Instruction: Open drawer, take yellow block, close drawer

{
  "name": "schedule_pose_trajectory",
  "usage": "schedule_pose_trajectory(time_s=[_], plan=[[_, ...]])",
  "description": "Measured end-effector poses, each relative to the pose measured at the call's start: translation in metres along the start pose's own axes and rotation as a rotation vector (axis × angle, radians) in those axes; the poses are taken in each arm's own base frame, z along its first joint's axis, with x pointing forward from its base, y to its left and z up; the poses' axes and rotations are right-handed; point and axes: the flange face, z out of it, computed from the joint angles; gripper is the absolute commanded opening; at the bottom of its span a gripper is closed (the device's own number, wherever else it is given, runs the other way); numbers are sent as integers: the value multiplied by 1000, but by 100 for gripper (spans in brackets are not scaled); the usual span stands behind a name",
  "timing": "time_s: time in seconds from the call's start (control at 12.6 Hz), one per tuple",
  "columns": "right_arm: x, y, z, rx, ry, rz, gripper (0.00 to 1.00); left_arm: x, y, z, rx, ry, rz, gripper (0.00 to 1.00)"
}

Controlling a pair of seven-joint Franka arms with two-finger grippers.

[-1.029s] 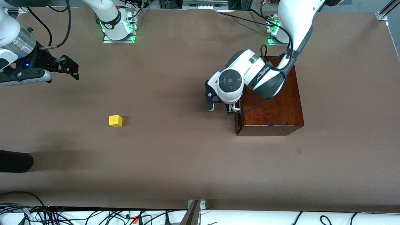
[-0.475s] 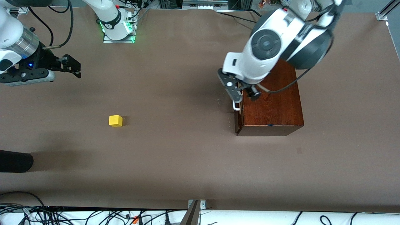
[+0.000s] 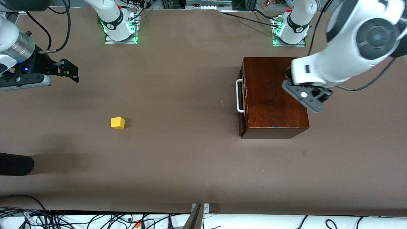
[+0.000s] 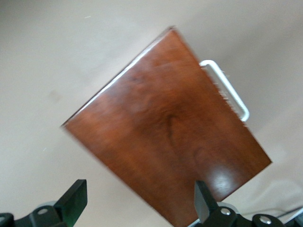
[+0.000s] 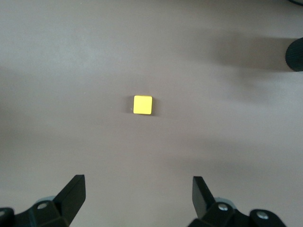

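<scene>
— Brown table all around, is that what you are looking at?

— Yes, it is stretching under both my arms. My left gripper is hanging in the air over the wooden box, above the edge toward the left arm's end of the table, and its fingers are spread wide with nothing between them.

— And the drawer?

— The drawer is sitting shut, flush in the box, its white handle facing the right arm's end of the table.

— Your other gripper?

— My right gripper is waiting up over the right arm's end of the table, fingers also parted and holding nothing.

— Where is the yellow block?

— The yellow block is lying alone on the table, well apart from the box, nearer the front camera than my right gripper.
</scene>
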Motion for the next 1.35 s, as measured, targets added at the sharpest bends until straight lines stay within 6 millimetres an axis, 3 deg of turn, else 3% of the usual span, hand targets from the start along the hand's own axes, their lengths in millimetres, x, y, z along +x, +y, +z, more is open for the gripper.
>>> schedule_pose_trajectory(time_s=[0.16,0.4,0.55,1.35], plan=[[2,1,0,0,6,2,100,-35,-26,-14,11,56,-175,100],[3,1,-2,-1,18,2,100,-87,-47,-23,24,125,-465,100],[4,1,-3,-1,22,2,100,-104,-54,-19,22,131,-531,100],[7,6,0,-2,32,10,100,-104,-65,-3,12,108,-572,100]])
